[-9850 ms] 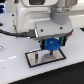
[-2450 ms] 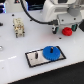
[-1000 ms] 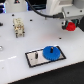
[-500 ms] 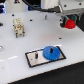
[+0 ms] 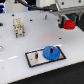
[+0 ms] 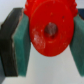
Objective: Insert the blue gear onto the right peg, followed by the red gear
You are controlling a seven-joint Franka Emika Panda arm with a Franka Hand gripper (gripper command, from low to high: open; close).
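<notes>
Stage: I judge the first half done, since the flat bright blue plastic disc, the blue gear (image 5: pixel 52 52), lies on the right end of the black light-rimmed rectangular plate (image 5: pixel 34 60), where the right peg should stand; the dark peg tip shows through the gear's central hole, but I cannot confirm full seating

Step in hand: bringing the small thick bright red plastic gear, the red gear (image 6: pixel 49 30), to that same peg

Gripper state: the gripper (image 5: pixel 65 20) has its two teal pads (image 6: pixel 21 44) pressed against opposite flanks of the red gear, closed only as far as the gear's width allows; the central hole is visible between them in the wrist view

Location of red gear: in the exterior view it sits at the far right of the white table (image 5: pixel 15 50), in the fingers and well apart from the plate

Location of plate: near centre of the table, blue gear on its right end, a thin grey pin (image 5: pixel 36 56) showing on its left end

How I would do it well: carry the gear level, centre its hole over the middle of the blue gear, then descend slowly and straight

Risk: a tilted or off-centre descent could jam on the peg tip or shift the blue gear

Release: I would part the fingers only once the red gear rests flat on the blue one

Other items: a small pale object (image 5: pixel 19 26) stands far left, clear of the path
</notes>
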